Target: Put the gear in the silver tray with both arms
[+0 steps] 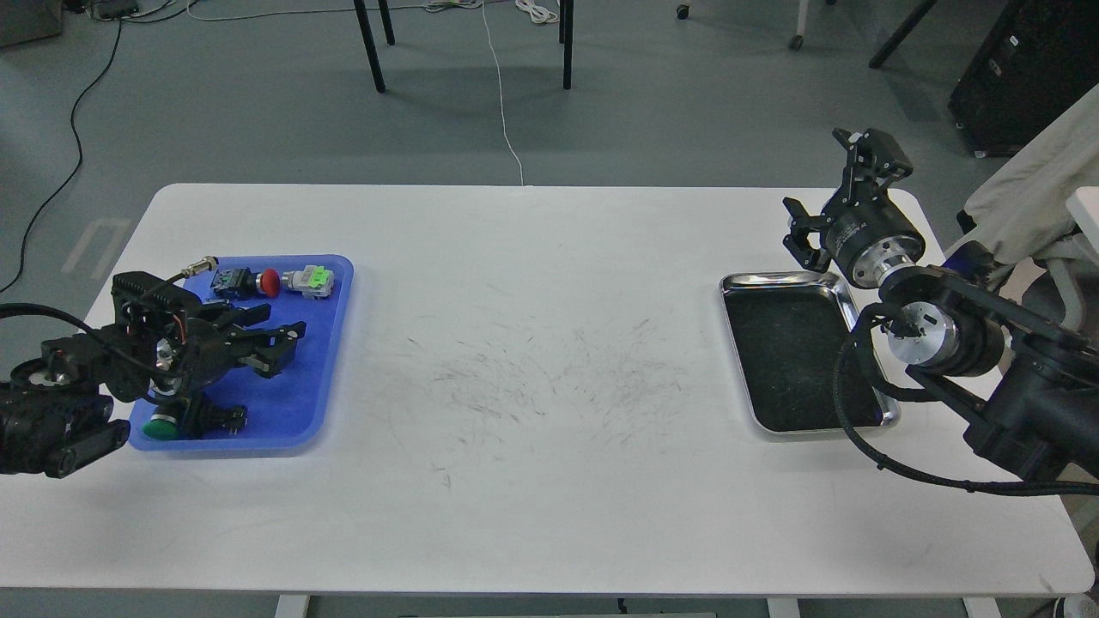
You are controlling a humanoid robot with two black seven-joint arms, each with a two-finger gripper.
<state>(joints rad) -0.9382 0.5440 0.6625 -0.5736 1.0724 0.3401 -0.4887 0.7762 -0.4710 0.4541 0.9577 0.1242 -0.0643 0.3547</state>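
The gear is a set of small switch parts lying in a blue plastic tray [322, 378] at the left: a red-capped push button [268, 281], a grey and bright-green part [311, 280], and a green-capped button [161, 426] near the front. My left gripper [280, 348] hovers low over the middle of that tray, open, with nothing between its fingers. The silver tray [773, 276] sits at the right with a dark, bare floor. My right gripper [834, 189] hangs open above its far edge.
A metal cable plug [199, 263] sticks up from my left wrist by the blue tray's far left corner. Scuff marks cover the white table [549, 481] between the two trays. Chair legs and cables lie on the floor beyond the table.
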